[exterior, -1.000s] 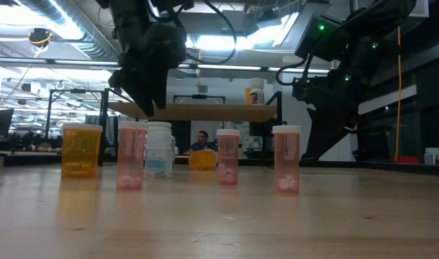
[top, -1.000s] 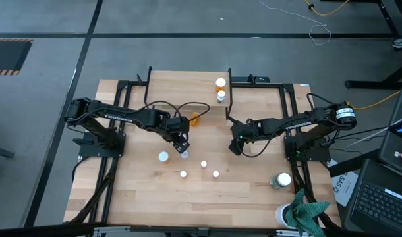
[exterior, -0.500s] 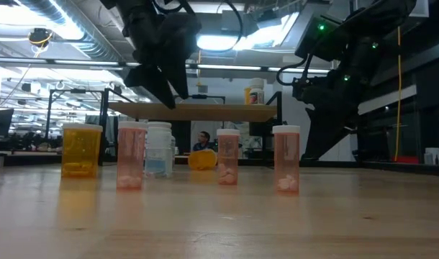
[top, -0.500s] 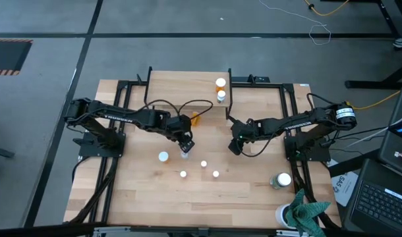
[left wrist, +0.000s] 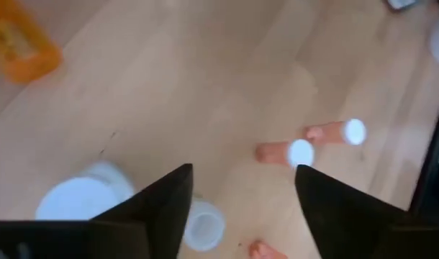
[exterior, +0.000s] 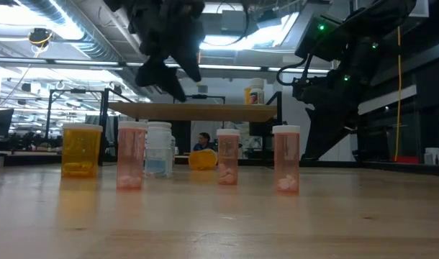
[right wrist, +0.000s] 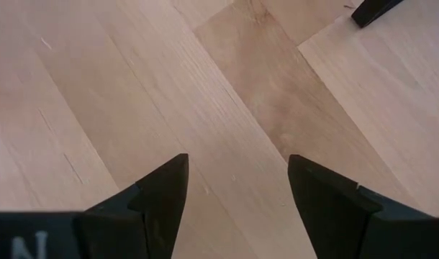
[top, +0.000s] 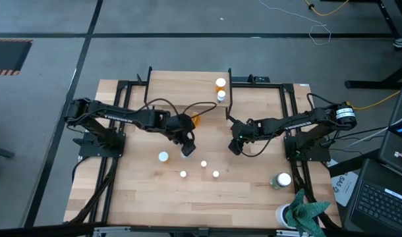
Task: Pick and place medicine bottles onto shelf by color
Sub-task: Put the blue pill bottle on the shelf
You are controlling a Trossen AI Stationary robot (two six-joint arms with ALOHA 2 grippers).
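The left hand [top: 186,146] hangs over the middle of the surface [top: 142,197], fingers apart and empty; white-capped bottles [top: 203,164] stand just past it, the shelf [top: 188,89] behind it carrying two more. The right hand [top: 235,146] waits opposite, fingers apart, empty.

At table height, the left hand [exterior: 167,72] hovers above pink bottles [exterior: 131,155] and a yellow one [exterior: 81,150].

From the left wrist, the fingers [left wrist: 165,205] frame a white cap [left wrist: 203,224].

The right wrist shows bare wood [right wrist: 234,108] between its fingers [right wrist: 165,194].
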